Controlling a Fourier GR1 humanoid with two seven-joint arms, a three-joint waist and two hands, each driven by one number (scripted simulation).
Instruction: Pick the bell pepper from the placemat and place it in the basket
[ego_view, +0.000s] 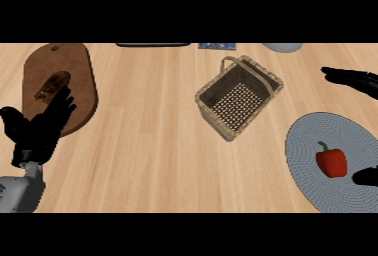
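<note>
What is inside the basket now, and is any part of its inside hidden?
The basket holds nothing that shows: only its woven mesh bottom is seen. The near wall leans over and covers a narrow strip of the floor. The bell pepper lies on the placemat.

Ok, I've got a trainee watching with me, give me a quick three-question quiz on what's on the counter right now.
1. True or false: the bell pepper is already inside the basket.
2. Which hand is nearer the bell pepper? A) the left hand B) the right hand
3. Fill in: the bell pepper lies on the grey ______.

Key:
1. False: the basket holds nothing and the pepper lies to its right.
2. B: the right hand shows at the view's right edge, fingers straight; the left hand rests open by the wooden board.
3. Placemat.
</note>
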